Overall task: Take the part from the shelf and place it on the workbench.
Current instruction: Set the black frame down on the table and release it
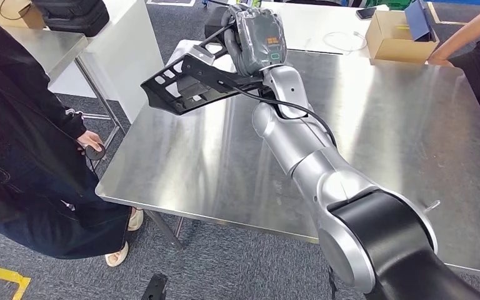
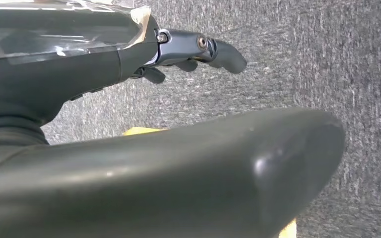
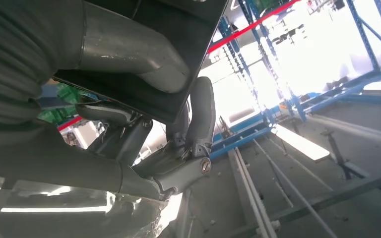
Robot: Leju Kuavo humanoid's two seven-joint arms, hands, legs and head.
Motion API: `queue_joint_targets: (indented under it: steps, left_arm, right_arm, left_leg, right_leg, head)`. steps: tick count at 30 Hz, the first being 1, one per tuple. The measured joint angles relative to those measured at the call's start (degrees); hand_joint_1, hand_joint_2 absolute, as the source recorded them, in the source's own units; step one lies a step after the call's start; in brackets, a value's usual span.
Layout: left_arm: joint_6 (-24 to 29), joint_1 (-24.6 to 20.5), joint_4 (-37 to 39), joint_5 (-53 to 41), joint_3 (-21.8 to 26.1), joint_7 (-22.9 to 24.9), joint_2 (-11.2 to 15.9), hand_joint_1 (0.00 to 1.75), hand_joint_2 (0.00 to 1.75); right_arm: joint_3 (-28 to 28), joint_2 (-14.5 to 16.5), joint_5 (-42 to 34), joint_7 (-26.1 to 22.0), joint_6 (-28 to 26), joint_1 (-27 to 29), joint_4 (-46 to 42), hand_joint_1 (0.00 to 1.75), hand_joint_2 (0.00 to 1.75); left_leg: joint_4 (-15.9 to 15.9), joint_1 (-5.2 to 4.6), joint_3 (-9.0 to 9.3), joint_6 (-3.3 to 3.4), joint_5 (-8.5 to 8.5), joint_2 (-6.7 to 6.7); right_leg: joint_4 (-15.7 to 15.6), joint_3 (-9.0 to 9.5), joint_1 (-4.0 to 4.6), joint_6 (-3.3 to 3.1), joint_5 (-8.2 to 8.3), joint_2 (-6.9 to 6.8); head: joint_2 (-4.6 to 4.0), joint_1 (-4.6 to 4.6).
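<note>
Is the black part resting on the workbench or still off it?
Off it: the right hand holds the part above the workbench.

Industrial workshop or warehouse test area. Steel table (image 1: pixel 375 125) with bare metal top on grey carpet (image 1: pixel 56 275) with a yellow floor line (image 1: pixel 3 275), a second steel table (image 1: pixel 50 47) behind, cardboard box (image 1: pixel 397 37) and a cable (image 1: pixel 340 44) on the far end. Right wrist view shows tall blue racking (image 3: pixel 367 44) with a red beam (image 3: pixel 258 25) and bright overhead light, warehouse style.
</note>
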Motion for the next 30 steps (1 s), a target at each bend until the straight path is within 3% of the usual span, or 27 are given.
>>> queue_joint_targets:
  steps: [2, 4, 7, 8, 9, 10, 12, 13, 15, 17, 19, 24, 26, 28, 30]
  left_arm:
    - [0.0, -0.1, 0.0, 0.1, 0.0, 0.0, 0.0, 0.0, 0.0]
    - [0.0, -0.2, 0.0, 0.1, 0.0, 0.0, -0.1, 0.0, 0.0]
    - [0.0, -0.2, 0.0, 0.1, 0.0, 0.0, -0.3, 0.0, 0.0]
    - [0.0, -0.1, 0.0, 0.1, 0.0, 0.1, -0.3, 0.0, 0.0]
    - [0.0, -0.1, 0.0, 0.2, 0.0, 0.2, -0.3, 0.0, 0.0]
    - [0.0, 0.0, 0.0, 0.2, 0.0, 0.3, -0.4, 0.0, 0.0]
    - [0.1, 0.0, 0.0, 0.2, 0.1, 0.4, -0.4, 0.0, 0.0]
    - [0.2, 0.0, 0.0, 0.2, 0.1, 0.4, -0.4, 0.0, 0.0]
    - [0.2, 0.0, 0.0, 0.3, 0.1, 0.4, -0.3, 0.0, 0.0]
    - [0.2, 0.0, 0.0, 0.3, 0.1, 0.4, -0.3, 0.0, 0.0]
    - [0.2, 0.1, 0.0, 0.3, 0.1, 0.4, -0.3, 0.0, 0.0]
    - [-0.2, 0.0, 0.0, 0.2, 0.1, -0.1, -0.5, 0.0, 0.0]
    - [-0.3, -0.1, 0.0, 0.1, 0.1, -0.2, -0.7, 0.0, 0.0]
    - [-0.3, -0.1, 0.0, 0.0, 0.1, -0.2, -0.9, 0.0, 0.0]
    - [-0.3, -0.1, 0.0, 0.0, 0.1, -0.2, -1.1, 0.0, 0.0]
  right_arm:
    - [0.0, 0.0, 0.0, 0.0, 0.0, -0.2, 0.0, 1.75, 1.75]
    - [0.0, 0.0, 0.0, 0.0, -0.1, -0.5, -0.1, 1.75, 1.75]
    - [0.0, -0.1, -0.1, 0.0, -0.1, -0.4, 0.0, 1.75, 1.75]
    - [0.0, -0.2, -0.1, 0.0, -0.1, 0.0, 0.0, 1.75, 1.75]
    - [0.0, -0.3, -0.2, 0.0, -0.1, 0.3, 0.1, 1.75, 1.75]
    - [0.0, -0.3, -0.2, -0.1, -0.1, 0.5, 0.1, 1.75, 1.75]
    - [0.0, -0.3, -0.2, -0.2, -0.1, 0.5, 0.1, 1.75, 1.75]
    - [0.0, -0.2, -0.2, -0.3, -0.1, 0.5, 0.1, 1.75, 1.75]
    - [0.0, 0.0, -0.2, -0.5, 0.0, 0.5, 0.1, 1.75, 1.75]
    - [0.0, 0.2, -0.2, -0.5, 0.3, 0.5, 0.1, 1.75, 1.75]
    - [0.2, 0.4, -0.1, -0.2, 0.7, 0.4, 0.0, 1.75, 1.75]
    - [1.8, 0.6, 2.6, 3.7, 1.1, -0.1, 0.0, 1.75, 1.75]
    - [2.3, 0.3, 3.7, 5.0, 1.0, -0.2, 0.2, 1.75, 1.75]
    - [2.5, 0.0, 4.3, 5.9, 1.0, -0.1, 0.4, 1.75, 1.75]
    - [2.6, -0.4, 4.5, 6.3, 1.0, -0.1, 0.7, 1.75, 1.75]
  left_leg:
    - [-0.3, 0.02, 0.77, 0.03, -0.41, -0.03]
    - [-1.1, 0.29, 1.63, 0.15, -0.65, 0.07]
    - [-1.5, 0.44, 2.36, 0.32, -1.21, 0.15]
    - [-1.5, 0.47, 2.52, 0.26, -1.46, 0.08]
    - [-1.4, 0.52, 2.72, 0.16, -1.7, -0.01]
    - [-1.2, 0.6, 2.94, -0.02, -1.99, -0.11]
    - [-0.5, 0.79, 3.2, -0.62, -2.73, -0.26]
    - [0.1, 0.78, 3.16, -0.96, -3.18, -0.31]
    - [0.9, 0.63, 2.98, -1.15, -3.83, -0.38]
    - [1.1, 0.56, 2.95, -0.29, -3.97, -0.39]
    - [1.1, 0.55, 3.05, 0.48, -3.91, -0.34]
    - [0.9, 0.57, 3.28, 0.49, -3.87, -0.23]
    - [0.8, 0.59, 3.31, -0.03, -3.94, -0.19]
    - [0.8, 0.65, 3.37, -1.09, -4.06, -0.12]
    - [0.8, 0.66, 3.4, -1.72, -4.14, -0.1]
  right_leg:
    - [-0.2, 0.21, 0.17, 0.67, -0.63, -0.03]
    - [2.0, -0.8, 0.39, 0.81, -2.06, -0.27]
    - [12.9, -7.04, 0.46, 0.29, -5.76, -0.48]
    - [15.7, -9.01, 0.43, 0.44, -6.23, -0.49]
    - [16.5, -10.07, 0.37, 0.9, -5.79, -0.5]
    - [14.9, -9.95, 0.24, 1.68, -4.29, -0.54]
    - [7.0, -7.19, -0.15, 3.37, 0.03, -0.77]
    - [3.5, -5.7, -0.3, 3.64, 1.67, -0.81]
    - [0.9, -4.28, -0.34, 2.89, 2.73, -0.81]
    - [0.9, -4.04, -0.29, 2.09, 2.79, -0.63]
    - [0.8, -4.02, -0.26, 2.01, 2.82, -0.48]
    - [0.9, -3.99, -0.01, 1.7, 2.65, -0.37]
    - [0.9, -3.98, 0.08, 1.59, 2.58, -0.38]
    - [0.9, -3.95, 0.14, 1.37, 2.51, -0.38]
    - [0.9, -3.91, 0.15, 1.13, 2.47, -0.38]
  head:
    - [0.0, -0.04]
    - [0.0, 0.04]
    - [0.0, 0.17]
    - [0.0, 0.16]
    - [0.0, 0.17]
    - [0.0, 0.19]
    - [0.0, 0.21]
    - [0.0, 0.24]
    - [0.0, 0.27]
    - [0.0, 0.23]
    - [0.0, 0.21]
    - [0.0, 0.22]
    - [0.0, 0.23]
    - [0.0, 0.25]
    - [0.0, 0.26]
